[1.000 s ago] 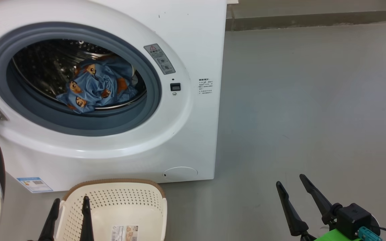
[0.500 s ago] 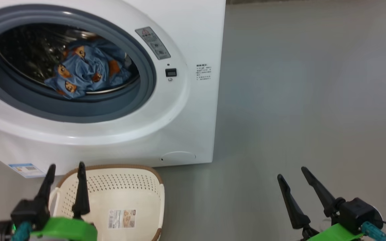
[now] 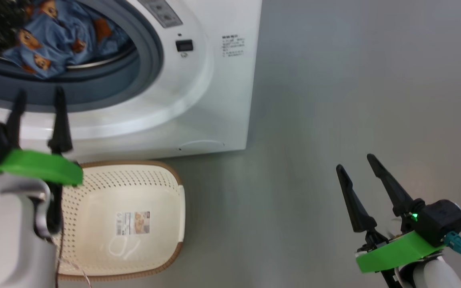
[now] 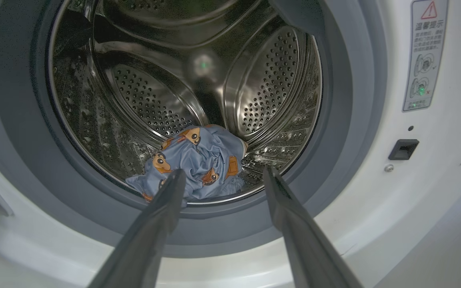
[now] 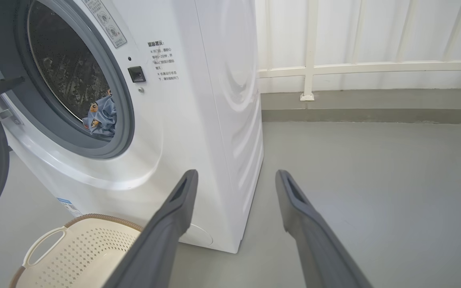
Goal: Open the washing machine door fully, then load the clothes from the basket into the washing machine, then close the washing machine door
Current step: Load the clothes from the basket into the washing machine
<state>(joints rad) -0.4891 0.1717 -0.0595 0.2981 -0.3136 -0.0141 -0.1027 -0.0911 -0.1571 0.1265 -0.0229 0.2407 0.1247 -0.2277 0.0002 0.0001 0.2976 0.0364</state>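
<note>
I see a plain laundry corner, more test room than home: a white washing machine [image 5: 214,100] on a smooth grey floor [image 5: 374,180], a perforated basket [image 5: 74,256] at its foot, a white panelled wall [image 5: 374,32] behind.

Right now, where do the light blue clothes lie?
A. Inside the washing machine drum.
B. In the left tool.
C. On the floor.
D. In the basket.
A: the clothes lie at the bottom of the steel drum of the washing machine, while the basket shows a bare bottom.
</note>
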